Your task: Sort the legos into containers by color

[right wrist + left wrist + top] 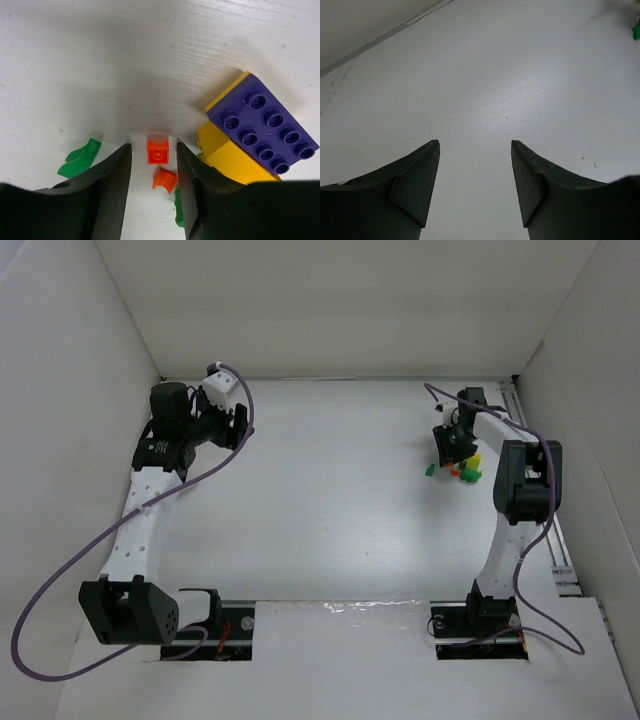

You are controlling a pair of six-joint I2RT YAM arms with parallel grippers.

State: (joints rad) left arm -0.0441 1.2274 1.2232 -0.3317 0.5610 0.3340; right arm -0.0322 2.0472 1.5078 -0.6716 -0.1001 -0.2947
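The step in hand looks like the pick of an orange piece. The right gripper [154, 145] is down at the counter [330, 500] among the legos [458, 468], a small cluster near the right edge, toward the far side. Its jaws stand apart on either side of a small orange brick [158, 149], with a sliver of bare counter showing on each side, so it is released and grasps nothing yet. A second orange piece [165, 179] lies just nearer the wrist, also between the jaws. A purple brick [260, 122] sits on a yellow brick [227, 155] just beside the jaw on the right of the wrist view, and a green piece [80, 159] lies outside the other jaw

The left gripper [475, 145] is released and empty, hovering over bare counter near the far left corner, well apart from the cluster

No container shows in any view, so where the orange goes cannot be told

Next move, as I judge it: shut squarely on the orange brick without nudging the yellow one, lift straight up, and check whether the second orange piece comes along
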